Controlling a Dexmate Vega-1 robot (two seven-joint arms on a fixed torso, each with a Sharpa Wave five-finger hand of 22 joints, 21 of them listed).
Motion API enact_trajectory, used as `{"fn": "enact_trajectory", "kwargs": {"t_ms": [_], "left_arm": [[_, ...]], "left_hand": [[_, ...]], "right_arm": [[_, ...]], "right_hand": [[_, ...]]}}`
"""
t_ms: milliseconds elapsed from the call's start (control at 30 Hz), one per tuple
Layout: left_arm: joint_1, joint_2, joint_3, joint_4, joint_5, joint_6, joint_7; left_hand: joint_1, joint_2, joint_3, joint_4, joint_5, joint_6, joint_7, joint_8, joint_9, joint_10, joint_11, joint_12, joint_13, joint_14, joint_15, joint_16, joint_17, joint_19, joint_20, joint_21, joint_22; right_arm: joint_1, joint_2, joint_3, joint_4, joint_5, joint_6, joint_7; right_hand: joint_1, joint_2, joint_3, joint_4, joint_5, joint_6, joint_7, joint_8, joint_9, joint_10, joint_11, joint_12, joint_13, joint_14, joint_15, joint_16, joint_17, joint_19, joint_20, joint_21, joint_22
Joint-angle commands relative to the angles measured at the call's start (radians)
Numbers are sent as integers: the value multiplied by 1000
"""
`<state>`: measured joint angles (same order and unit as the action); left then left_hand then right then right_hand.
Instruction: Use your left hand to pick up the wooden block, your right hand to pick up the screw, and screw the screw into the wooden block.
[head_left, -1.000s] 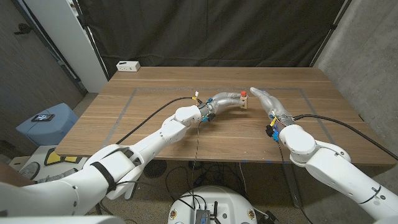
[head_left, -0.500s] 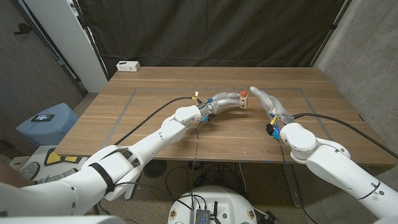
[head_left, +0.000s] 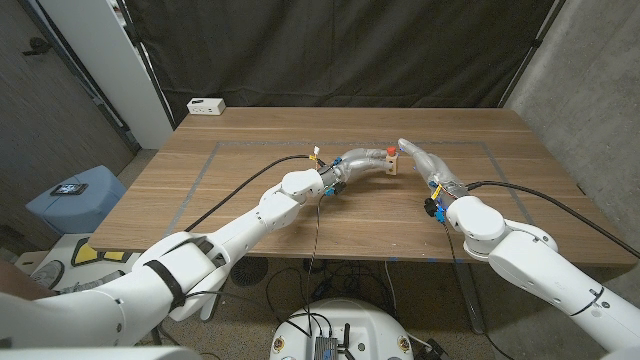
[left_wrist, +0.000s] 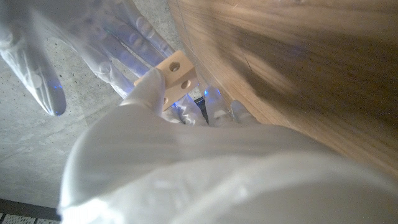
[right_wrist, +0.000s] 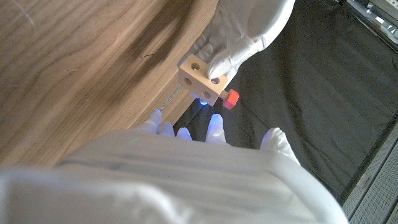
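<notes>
Head view: bench (head_left: 250, 190) under both arms mid-far. Left robot hand (head_left: 362, 160) gripping wooden block (head_left: 394, 164) above it, steadying for threading. Right robot hand (head_left: 425, 160) reaching close, fingers spread, empty. Red-headed screw (head_left: 392, 151) sitting in block.

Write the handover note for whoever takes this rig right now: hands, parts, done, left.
Left hand: holds the wooden block up off the table.
Right hand: open, fingertips close beside the block, gripping nothing.
Red-headed screw: already sticking out of the block's side.
Done: block picked up, screw seated in the block.
Left: how deep the screw sits cannot be told; probably turn it further with the right hand.
</notes>
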<state>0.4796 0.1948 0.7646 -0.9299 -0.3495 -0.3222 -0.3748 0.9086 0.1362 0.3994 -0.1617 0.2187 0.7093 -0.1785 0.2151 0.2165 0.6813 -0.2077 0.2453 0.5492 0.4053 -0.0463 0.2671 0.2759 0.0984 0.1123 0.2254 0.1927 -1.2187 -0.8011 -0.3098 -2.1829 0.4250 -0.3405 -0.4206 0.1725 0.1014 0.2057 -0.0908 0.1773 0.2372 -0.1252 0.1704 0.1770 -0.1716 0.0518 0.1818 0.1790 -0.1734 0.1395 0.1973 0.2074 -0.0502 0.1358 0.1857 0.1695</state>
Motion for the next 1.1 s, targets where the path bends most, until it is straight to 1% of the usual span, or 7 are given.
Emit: {"fn": "enact_trajectory", "kwargs": {"t_ms": [33, 267, 1100], "left_arm": [[-7, -7, 1, 16, 0, -5, -4], [-9, -10, 1, 23, -1, -6, -7], [-22, -28, -1, 64, -10, -16, -25]], "left_hand": [[4, 12, 3, 7, 3, 11, 2, 3, 3, 9, 0, 4, 5, 7, -66, 8, 5, 5, 4, 7, 3], [4, 11, 3, 6, 3, 10, 3, 3, 3, 9, 0, 4, 5, 8, -65, 8, 4, 5, 4, 7, 3], [4, 11, 4, 6, 3, 10, 5, 3, 3, 9, 0, 4, 5, 8, -65, 8, 5, 5, 5, 7, 3]], "right_arm": [[22, -5, -23, 9, 2, 6, 15], [31, -5, -31, 10, 4, 2, 17], [26, -16, -37, -12, 3, -14, 6]], "right_hand": [[-10, -1, 3, 7, 2, 3, 7, 7, 1, -139, -2, 1, 3, -174, 4, 2, 2, -7, 3, 0, 3], [-15, -3, 1, 9, 3, 7, 6, 10, 1, -140, -2, 2, 3, -176, 4, 2, 2, -9, 4, 0, 3], [-18, -1, 4, 9, 6, 8, 3, 12, 2, -142, -5, 4, 3, -176, 5, 3, 1, -13, 4, 1, 3]]}}
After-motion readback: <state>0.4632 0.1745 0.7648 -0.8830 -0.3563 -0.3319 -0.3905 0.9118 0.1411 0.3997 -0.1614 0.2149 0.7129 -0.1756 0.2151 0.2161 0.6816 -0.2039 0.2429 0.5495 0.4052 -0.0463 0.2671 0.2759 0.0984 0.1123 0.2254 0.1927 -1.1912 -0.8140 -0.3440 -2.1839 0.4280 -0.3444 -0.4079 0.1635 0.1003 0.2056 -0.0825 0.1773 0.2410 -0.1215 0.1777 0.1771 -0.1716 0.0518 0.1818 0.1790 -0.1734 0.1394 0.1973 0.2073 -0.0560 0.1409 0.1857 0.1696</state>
